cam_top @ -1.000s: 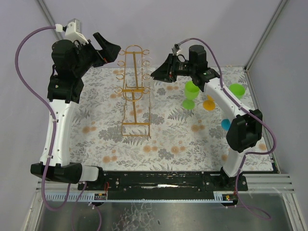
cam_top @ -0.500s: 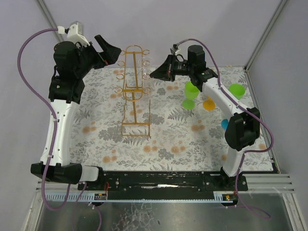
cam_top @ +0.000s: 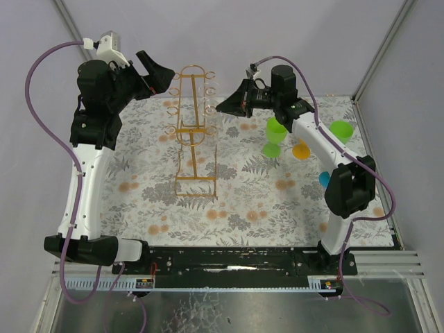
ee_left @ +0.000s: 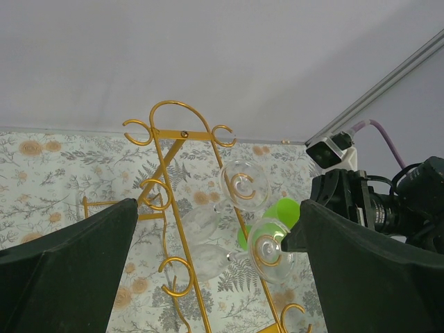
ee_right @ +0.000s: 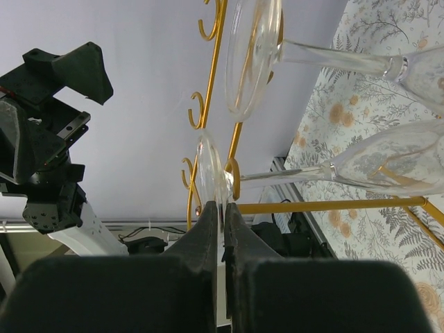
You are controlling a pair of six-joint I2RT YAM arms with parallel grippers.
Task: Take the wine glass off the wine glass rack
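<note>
The gold wire wine glass rack [cam_top: 193, 128] stands mid-table, its hooks also showing in the left wrist view [ee_left: 182, 208] and the right wrist view [ee_right: 333, 206]. Two clear wine glasses hang by their feet from its right rail. My right gripper [cam_top: 220, 106] is shut on the rim of the foot of the nearer wine glass [ee_right: 210, 173], which sits in its hook [ee_left: 272, 251]. The other wine glass [ee_left: 244, 184] hangs just beyond [ee_right: 253, 55]. My left gripper [cam_top: 166, 73] is open and empty, held high to the left of the rack's far end [ee_left: 218, 229].
Behind my right arm stand two green plastic cups [cam_top: 275, 130] [cam_top: 340, 129], an orange one [cam_top: 301, 149] and a blue one [cam_top: 325, 180]. A floral mat [cam_top: 243, 208] covers the table. Grey walls close in at the back and sides.
My right gripper has shifted slightly back along the rack's right rail, now shut on the glass foot. My left arm held still.
</note>
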